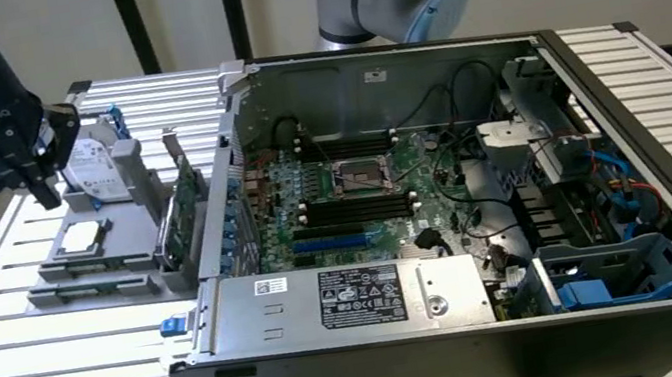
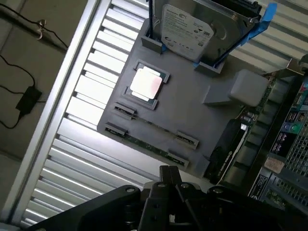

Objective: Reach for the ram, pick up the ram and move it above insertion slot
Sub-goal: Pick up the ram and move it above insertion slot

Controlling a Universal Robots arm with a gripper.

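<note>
1. plainly apart: the black robot gripper (image 1: 39,185) hangs in the air above the grey moulded parts holder (image 2: 192,103) and touches nothing. whether it is open or closed i cannot tell, and no green part shows at its tip.
2. the ram (image 2: 151,147), a long, narrow green circuit-board stick, sits on edge in a slot of that holder. it lies below the gripper and a little ahead of it, and is the nearest of the holder's contents.
3. its long axis runs crosswise in front of the gripper, not toward it. one end points to the open dark computer case (image 1: 473,369), the other away from it.
4. a second thin green strip seems to lie parallel just beyond the ram; i cannot tell more of it.
5. farther ahead of the gripper, past both strips, come the square silver processor (image 2: 147,83) and then the upright silver hard drive (image 2: 192,26).
6. the long black memory slots (image 1: 359,207) on the board inside the case lie well apart from the gripper, off beyond the ram's case-ward end.
7. judged from this, the reach is not yet done: the ram sits ungripped in its slot.
</note>
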